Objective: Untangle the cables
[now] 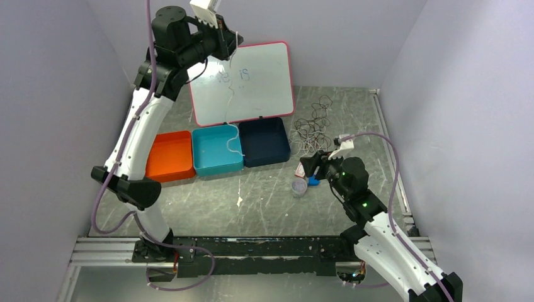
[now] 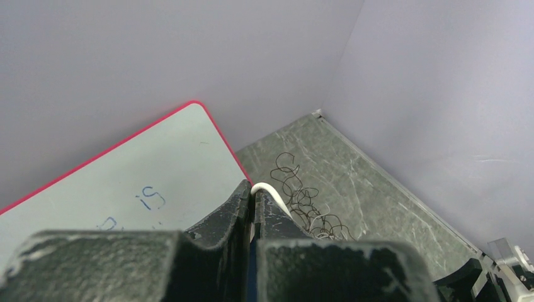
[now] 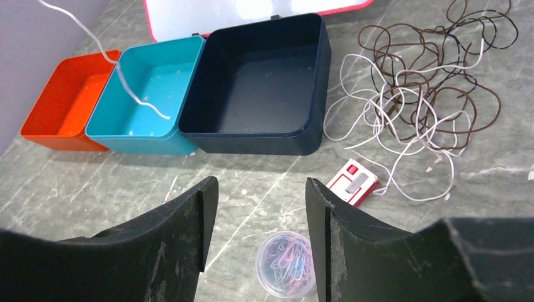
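Note:
A tangle of thin white and dark cables (image 1: 313,129) lies on the table at the back right; it also shows in the right wrist view (image 3: 422,94) and the left wrist view (image 2: 308,204). My left gripper (image 1: 225,31) is raised high and shut on one white cable (image 2: 267,192). That white cable (image 1: 231,94) hangs down in front of the whiteboard, its end over the teal bin (image 3: 135,100). My right gripper (image 3: 255,195) is open and empty, low over the table near the tangle's front edge.
An orange bin (image 1: 171,155), a teal bin (image 1: 208,160) and a dark blue bin (image 1: 264,143) stand in a row before a pink-framed whiteboard (image 1: 264,82). A clear cup of paper clips (image 3: 288,263) and a red-white staple box (image 3: 352,181) lie by my right gripper.

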`<action>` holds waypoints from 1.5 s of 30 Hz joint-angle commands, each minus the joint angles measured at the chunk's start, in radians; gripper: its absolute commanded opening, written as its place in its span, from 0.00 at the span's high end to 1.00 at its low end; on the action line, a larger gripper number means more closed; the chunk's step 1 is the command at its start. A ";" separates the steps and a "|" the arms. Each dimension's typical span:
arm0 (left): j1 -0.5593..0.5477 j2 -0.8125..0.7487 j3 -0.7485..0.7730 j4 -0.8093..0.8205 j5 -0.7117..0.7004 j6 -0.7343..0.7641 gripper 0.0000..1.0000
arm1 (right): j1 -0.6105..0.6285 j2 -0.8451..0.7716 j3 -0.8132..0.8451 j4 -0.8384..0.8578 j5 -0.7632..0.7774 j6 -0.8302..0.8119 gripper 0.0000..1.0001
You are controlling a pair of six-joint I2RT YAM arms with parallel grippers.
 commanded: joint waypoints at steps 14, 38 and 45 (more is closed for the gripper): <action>-0.019 0.077 0.065 0.145 0.053 -0.050 0.93 | -0.002 0.000 -0.019 0.007 0.001 0.008 0.42; -0.145 0.188 -0.339 0.246 0.134 -0.059 0.93 | -0.002 -0.022 -0.029 -0.016 -0.001 0.027 0.42; -0.156 0.230 -0.457 0.243 0.140 -0.086 0.93 | -0.002 -0.028 -0.030 -0.026 0.002 0.029 0.42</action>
